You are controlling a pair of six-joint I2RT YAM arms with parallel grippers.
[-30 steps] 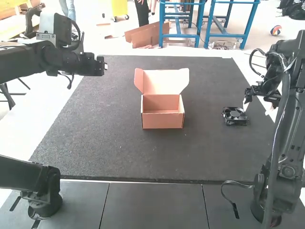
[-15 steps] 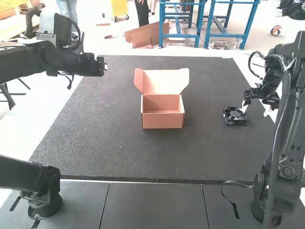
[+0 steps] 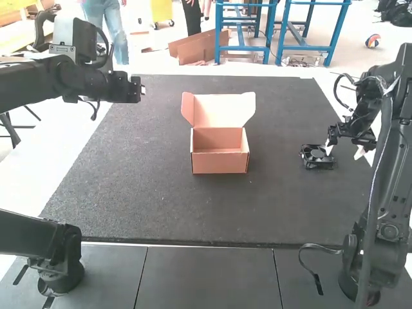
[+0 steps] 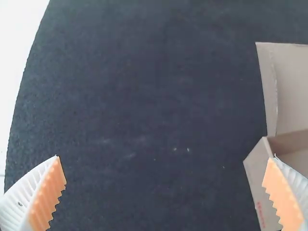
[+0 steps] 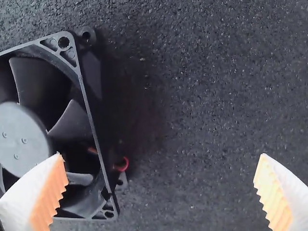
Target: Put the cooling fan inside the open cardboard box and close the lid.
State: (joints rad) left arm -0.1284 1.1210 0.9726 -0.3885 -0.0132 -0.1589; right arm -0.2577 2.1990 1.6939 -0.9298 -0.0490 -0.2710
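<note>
Sitting mid-mat, the cardboard box had its lid standing up at the rear; the cooling fan lay flat outside it, well to its right on the black mat; right gripper hung wide open over the fan's right edge, gripping nothing; the right wrist view added blades, hub and a red wire at one corner; left gripper was also open, off the box's far-left side; its wrist view caught one box corner.
</note>
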